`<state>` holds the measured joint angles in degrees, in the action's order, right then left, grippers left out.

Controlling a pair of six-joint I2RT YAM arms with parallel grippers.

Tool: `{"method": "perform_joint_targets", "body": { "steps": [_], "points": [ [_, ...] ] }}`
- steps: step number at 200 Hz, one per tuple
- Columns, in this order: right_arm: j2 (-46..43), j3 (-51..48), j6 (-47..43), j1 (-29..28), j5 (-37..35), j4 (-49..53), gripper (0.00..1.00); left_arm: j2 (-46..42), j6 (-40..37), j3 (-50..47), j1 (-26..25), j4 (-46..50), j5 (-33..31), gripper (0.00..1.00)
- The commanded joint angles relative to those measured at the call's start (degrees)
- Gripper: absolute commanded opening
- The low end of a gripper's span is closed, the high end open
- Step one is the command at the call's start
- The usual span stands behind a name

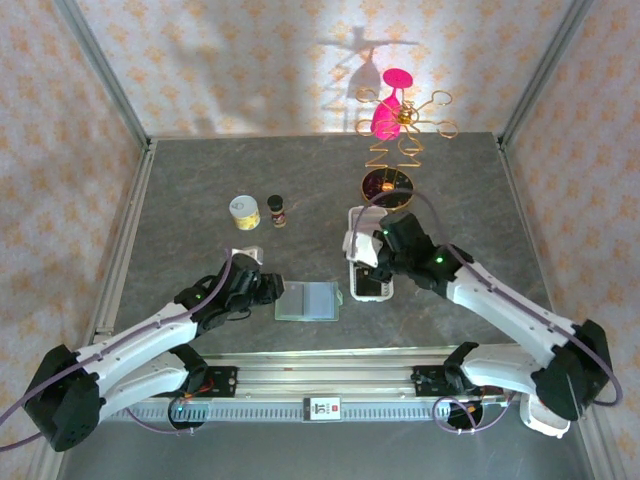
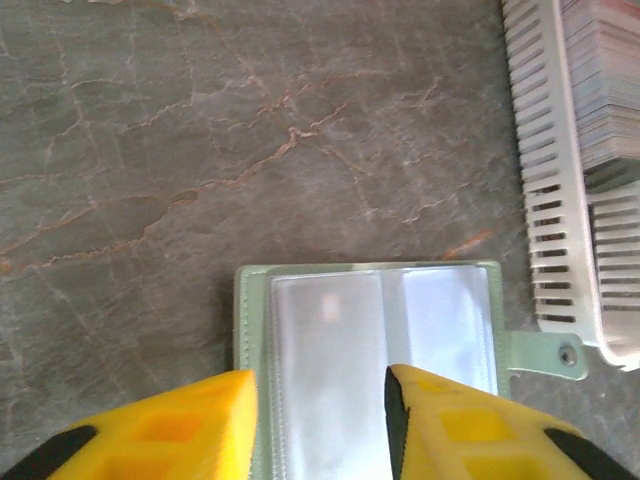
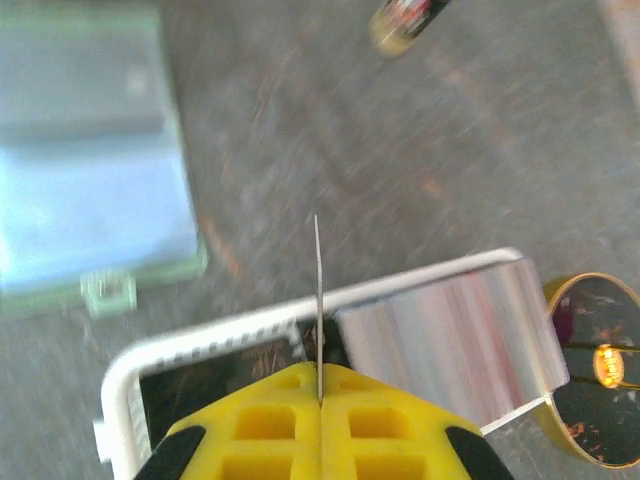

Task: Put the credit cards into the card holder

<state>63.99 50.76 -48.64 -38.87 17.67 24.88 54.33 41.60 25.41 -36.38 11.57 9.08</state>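
sage-green card holder (image 1: 308, 300) lies open flat near the middle of the front edge of the worktop (image 1: 200, 180), clear sleeves up; credit cards (image 3: 440, 335) sit packed in the white tray (image 3: 250, 322); one card (image 3: 317, 280) pinched edge-on in the right gripper (image 3: 320, 385)

Left arm (image 1: 130, 360): you'll see white shells, black joints, a black base block.
Right arm (image 1: 510, 310): same white-and-black build, with what looks like a small green light.
Cables (image 1: 150, 325): thin purplish leads along each arm.
Left claw (image 2: 320, 400): yellow fingers with square recesses, black behind.
Right claw (image 3: 320, 385): yellow, same recessed pattern.
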Motion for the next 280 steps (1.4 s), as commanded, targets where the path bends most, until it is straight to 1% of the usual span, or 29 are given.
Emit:
{"method": "perform_joint_targets", "body": {
  "steps": [1, 8, 24, 40, 46, 57, 66, 78, 94, 106, 129, 149, 166, 210, 280],
  "points": [
    [-2.6, 2.6, 27.1, -0.8, 3.8, -5.0, 0.0, 0.4, -0.6, 1.5, -0.7, 0.8, 2.8, 0.33],
    [-3.3, 2.0, 32.5, -1.4, 3.8, -7.1, 0.0, 0.7, -0.5, 1.7, -0.8, 0.3, 3.0, 0.31],
    [-4.1, 0.7, 47.9, -2.1, 3.7, -11.7, 0.0, 1.9, -0.1, 1.6, -1.6, -0.9, 3.4, 0.28],
    [-4.1, -1.1, 62.5, -2.2, 8.0, -15.6, 0.0, 3.4, 0.1, 1.7, -2.8, -2.1, 3.0, 0.27],
    [-3.7, -1.7, 67.0, -2.2, 9.8, -16.6, 0.0, 4.0, 0.3, 1.7, -3.3, -2.4, 2.6, 0.25],
    [-3.1, -3.1, 75.0, -2.5, 10.6, -18.5, 0.0, 5.2, 0.7, 1.5, -3.8, -3.4, 2.3, 0.23],
    [-2.8, -4.6, 80.3, -2.9, 9.9, -19.8, 0.0, 6.2, 1.0, 1.3, -4.1, -4.1, 2.3, 0.21],
    [-2.6, -7.3, 87.1, -3.8, 7.3, -20.9, 0.0, 7.5, 1.0, 1.2, -4.4, -4.4, 1.9, 0.19],
    [-1.9, -10.7, 91.9, -6.3, 4.6, -23.7, 0.0, 8.5, 0.8, 0.8, -4.4, -4.4, 0.7, 0.16],
    [-1.3, -13.4, 94.6, -8.6, 2.3, -26.5, 0.0, 9.0, 0.8, 0.0, -4.5, -4.8, 0.2, 0.16],
    [2.6, -15.8, 97.7, -11.8, 0.8, -30.4, 0.0, 9.9, 1.3, -1.6, -4.5, -6.1, 0.5, 0.16],
    [7.6, -15.6, 98.7, -14.2, -0.5, -33.0, 0.0, 10.6, 1.6, -2.7, -4.5, -7.1, 0.6, 0.16],
    [11.8, -13.9, 98.6, -15.5, -1.7, -32.9, 0.0, 11.1, 1.4, -2.9, -4.5, -6.7, 0.2, 0.15],
    [19.8, -11.6, 99.3, -16.9, -3.5, -34.9, 0.0, 12.4, 1.5, -4.8, -4.6, -7.3, -0.9, 0.14],
    [23.9, -12.3, 100.3, -17.1, -4.7, -38.8, 0.0, 11.3, 1.5, -6.4, -4.7, -7.1, -1.8, 0.13]
  ]
}}
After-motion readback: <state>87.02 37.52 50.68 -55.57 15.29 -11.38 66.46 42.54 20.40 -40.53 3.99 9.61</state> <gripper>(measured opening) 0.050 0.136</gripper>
